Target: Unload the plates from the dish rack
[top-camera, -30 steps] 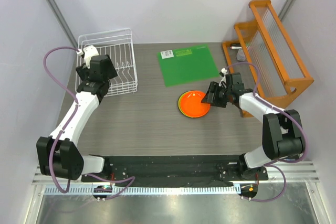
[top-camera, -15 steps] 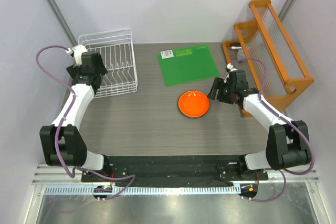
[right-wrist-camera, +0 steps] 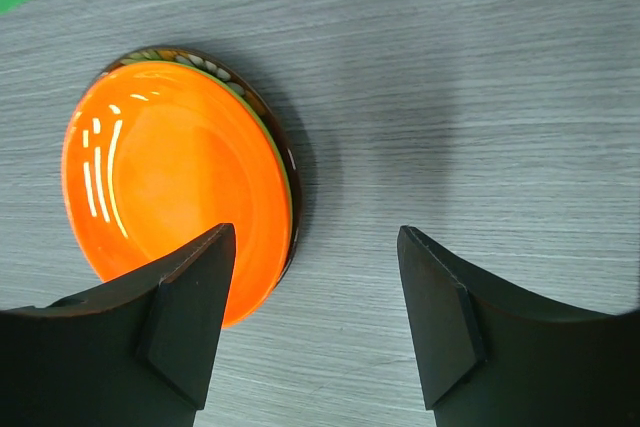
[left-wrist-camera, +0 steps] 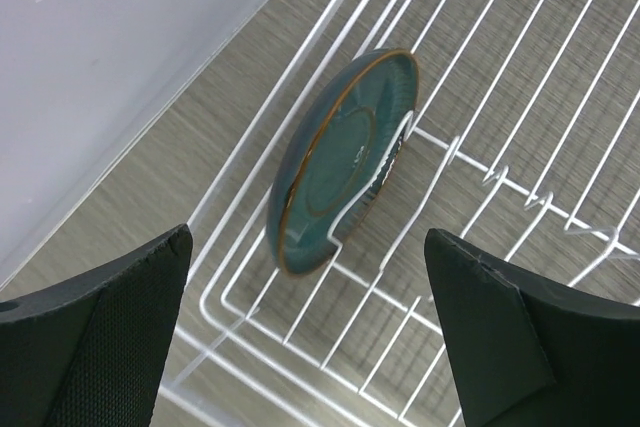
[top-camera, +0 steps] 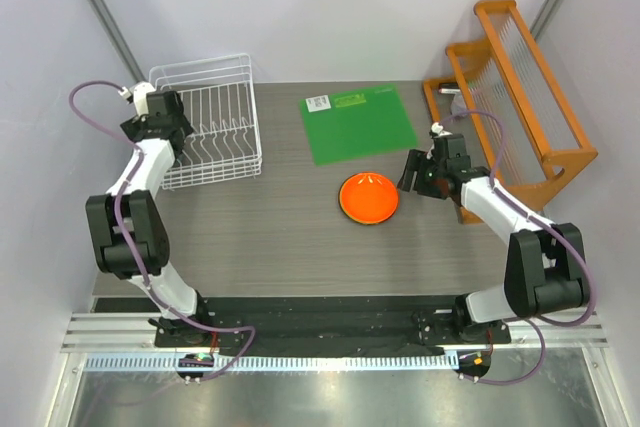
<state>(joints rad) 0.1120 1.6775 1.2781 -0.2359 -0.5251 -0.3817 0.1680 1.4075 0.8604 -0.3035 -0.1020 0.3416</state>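
My two arms are white shells between black joint blocks: the left arm and the right arm. A purple cable loops along each one. On my left gripper I see matte black wedge fingers, one face finely woven in texture.

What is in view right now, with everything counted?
dish rack: one, white wire, far left of table
blue plate: one, dark teal, on edge in the dish rack
orange plate: one, orange, top of a stack mid-table
lower plates: two rims show, green and patterned, under the orange plate
mat: one, green, far centre
wooden rack: one, orange, right side
table: one, grey wood-grain
left gripper: open, above the blue plate
right gripper: open, beside the stack, holding nothing
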